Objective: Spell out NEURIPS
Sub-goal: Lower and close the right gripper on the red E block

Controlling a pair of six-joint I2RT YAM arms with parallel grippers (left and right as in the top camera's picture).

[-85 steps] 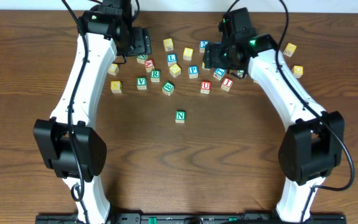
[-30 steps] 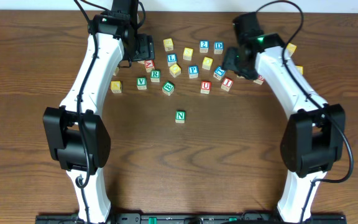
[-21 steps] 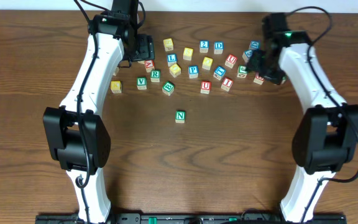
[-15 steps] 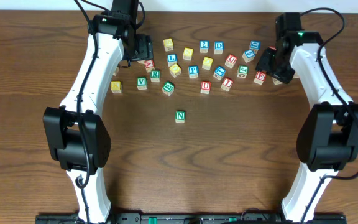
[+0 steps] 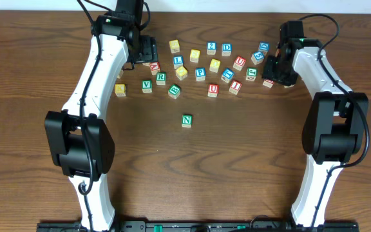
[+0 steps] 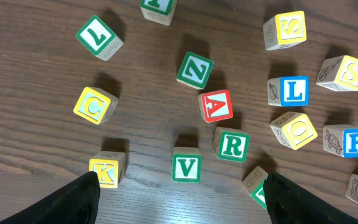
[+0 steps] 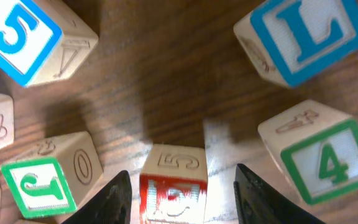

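Straddling red-framed light-wood cube, right pincer; engraved 5 on side.

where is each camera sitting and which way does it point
overhead: above the table, looking straight down; left arm and right arm show
left wrist: on the left arm, looking down at the green R and green V; left gripper tips frame the bottom
right wrist: close over a red-faced cube, right gripper straddling it
shared: overhead also shows the green R
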